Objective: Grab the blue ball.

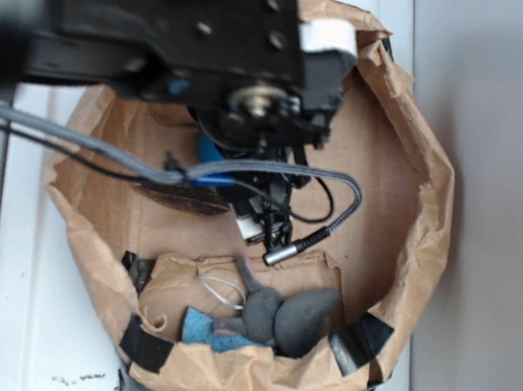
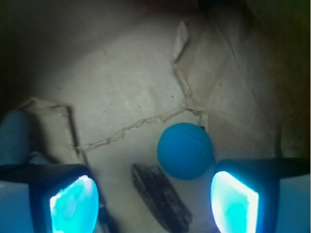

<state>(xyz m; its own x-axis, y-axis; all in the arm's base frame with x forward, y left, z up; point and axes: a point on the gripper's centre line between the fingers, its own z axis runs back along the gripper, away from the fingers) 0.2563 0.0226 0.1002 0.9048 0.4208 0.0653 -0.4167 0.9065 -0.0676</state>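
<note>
The approach step is judged to be in hand: the gripper (image 2: 153, 199) is held spread, nothing pinched, above the floor of the brown paper bag (image 1: 418, 178). In the wrist view, from left to right, are seen the left glowing pad (image 2: 73, 206), a dark flat strip (image 2: 160, 199) on the paper, the blue ball (image 2: 185, 151) and the right pad (image 2: 233, 201). The ball lies on the bag's floor beside a torn seam, just ahead of the right pad and off-centre between the jaws. A shift toward the ball, a descent and a closing are called for next. One ball is counted and one dark strip. Near the bag's lower edge one grey stuffed toy is probably present, the shapes being blurred, beside one light-blue cloth piece (image 1: 210, 331).
</note>
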